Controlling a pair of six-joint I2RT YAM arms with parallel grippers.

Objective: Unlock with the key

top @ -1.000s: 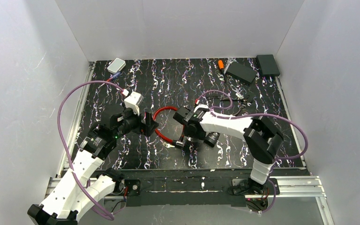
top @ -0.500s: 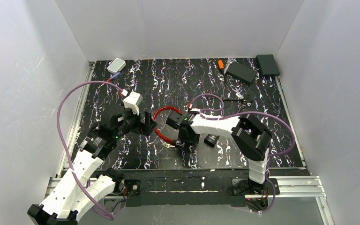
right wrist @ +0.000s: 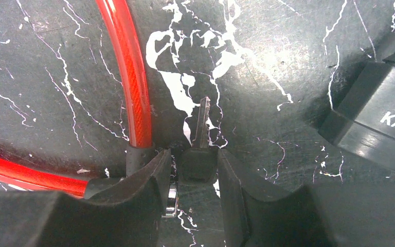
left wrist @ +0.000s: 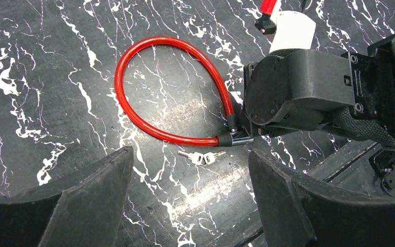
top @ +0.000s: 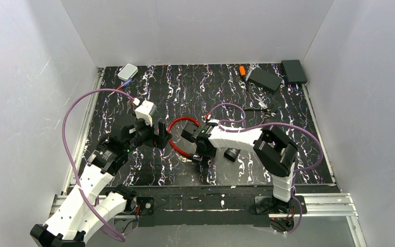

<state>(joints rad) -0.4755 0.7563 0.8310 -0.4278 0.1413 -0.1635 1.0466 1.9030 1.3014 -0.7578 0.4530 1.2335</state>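
Red cable lock (right wrist: 127, 77) lay looped on black marbled table (top: 185, 87), mid-table, between arms. Right gripper (right wrist: 193, 154) was down at loop's joined ends. Black-headed key (right wrist: 201, 123) sat between its fingers, blade pointing away, head close against both. Clamped or merely flanked: could not tell. Small silvery keys (left wrist: 201, 157) lay on table just beside lock's black end. Black lettered block (right wrist: 375, 123) lay near, right of key. Left gripper (left wrist: 190, 206) hung over table near loop, released, jaws spread wide.
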